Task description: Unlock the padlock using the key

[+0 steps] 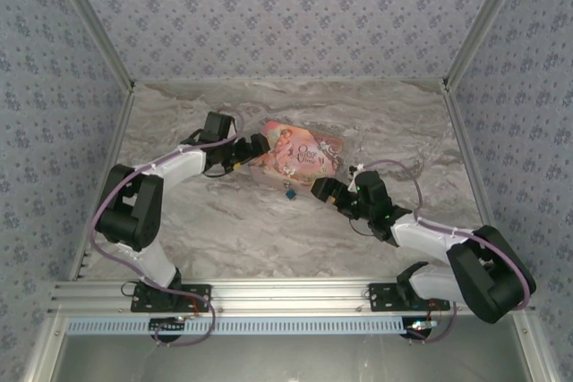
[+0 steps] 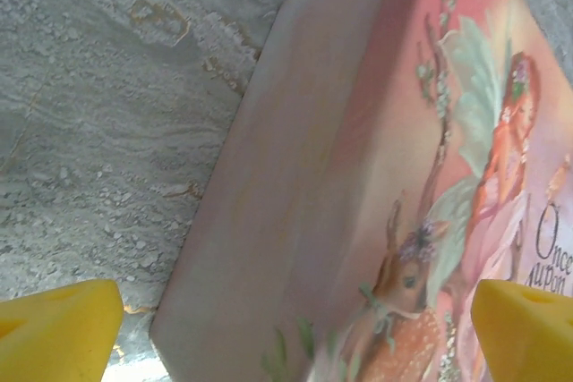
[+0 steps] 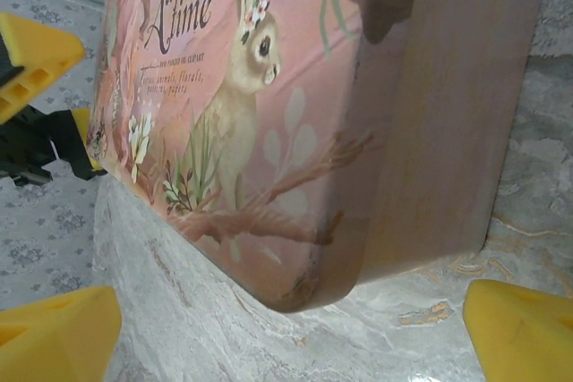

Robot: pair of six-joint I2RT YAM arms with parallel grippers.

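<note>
Padlock [image 1: 291, 192] hangs from the latch on the front of the pink tin [image 1: 300, 151], between the arms (too small to tell if its shackle is sprung, or where the key sits). Left gripper [image 1: 261, 151] and right gripper [image 1: 320, 190] both gape wide and empty, so the unlocking is unconfirmed.

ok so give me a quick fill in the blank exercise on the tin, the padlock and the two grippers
1. The lid of the pink tin reads "Once upon a ____".
2. The tiny padlock hanging from the tin's latch is ____ in colour.
3. The left gripper and the right gripper both have their jaws ____.
4. In the top view, the padlock lies nearer the ____ gripper.
Missing words: time; blue; open; right.
</note>
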